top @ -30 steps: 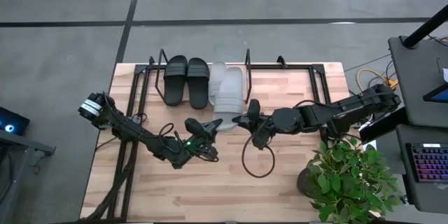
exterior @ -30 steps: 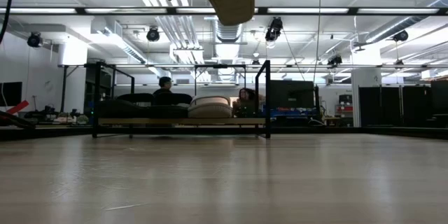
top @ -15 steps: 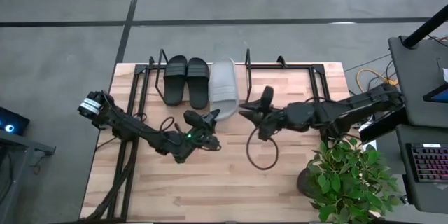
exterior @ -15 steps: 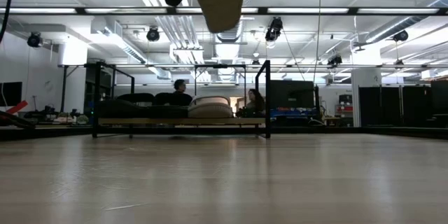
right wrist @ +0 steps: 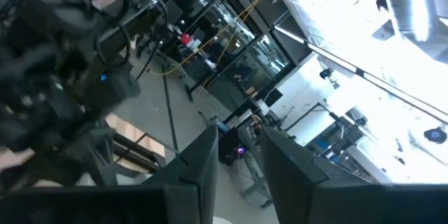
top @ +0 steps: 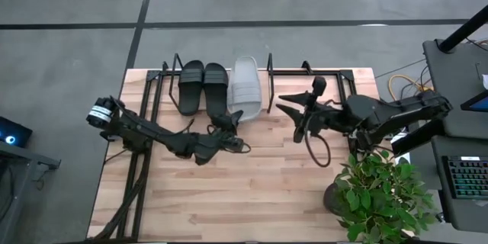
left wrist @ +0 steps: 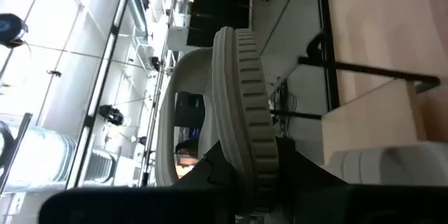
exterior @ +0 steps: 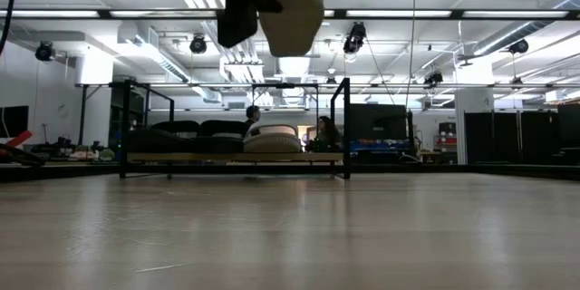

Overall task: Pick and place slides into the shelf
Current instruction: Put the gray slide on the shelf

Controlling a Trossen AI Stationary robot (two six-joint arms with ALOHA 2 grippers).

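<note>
Wooden tabletop (top: 252, 198), three slides racked; left pincer (top: 226, 124) clenches the last grey slide (left wrist: 241, 112) edgewise, ready for the shelf (top: 335, 76); right pincer (top: 299, 101) hangs released, empty.

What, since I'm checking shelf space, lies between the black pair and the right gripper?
High view: one light grey slide lies flat in the shelf beside the black pair; then a shelf upright and bare tabletop before the right gripper.

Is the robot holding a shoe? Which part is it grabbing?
Yes. The left end effector pinches a light grey slide by the edge of its sole. The right end effector holds nothing.
</note>
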